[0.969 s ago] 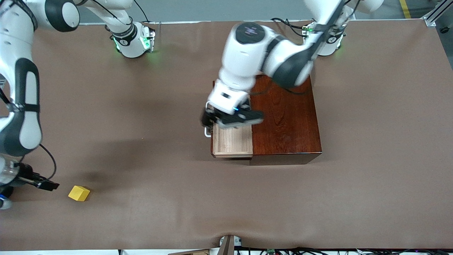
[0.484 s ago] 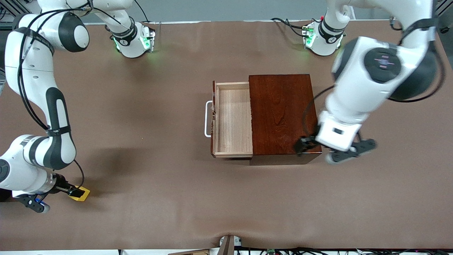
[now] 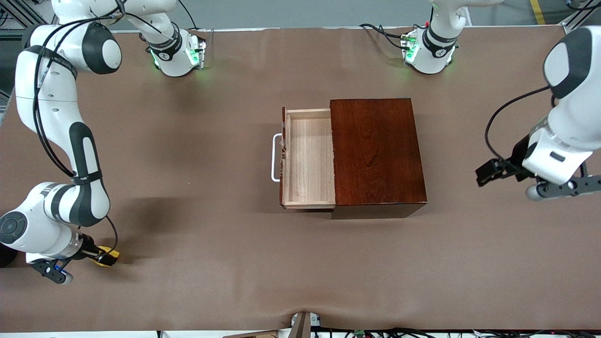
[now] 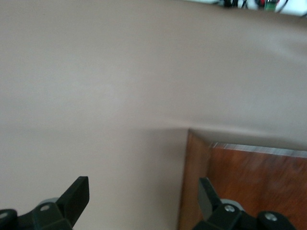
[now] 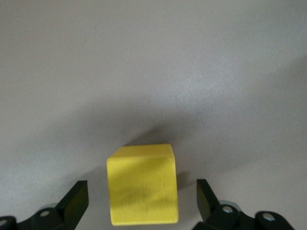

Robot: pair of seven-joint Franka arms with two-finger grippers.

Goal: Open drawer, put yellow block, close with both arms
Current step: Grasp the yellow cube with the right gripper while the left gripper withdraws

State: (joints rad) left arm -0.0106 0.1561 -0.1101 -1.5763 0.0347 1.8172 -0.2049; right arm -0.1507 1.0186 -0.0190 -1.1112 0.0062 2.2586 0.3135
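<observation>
The yellow block [image 5: 143,184] is sitting on the surface [image 3: 211,141] between the wide-open fingers of the right hand [image 5: 141,203], not touching them. The left hand [image 4: 144,201] is hanging wide open near the wooden box [image 3: 375,150].

We are finding the block [image 3: 111,257] lying toward the right arm's end of the table, nearer the front camera than the box [image 3: 375,150]; the drawer [image 3: 310,157] is sticking out toward that end.

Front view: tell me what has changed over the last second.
The left gripper left the drawer and swung out over the table's left-arm end, open. The right gripper came down around the yellow block, fingers open either side. Drawer still open, box unmoved.
</observation>
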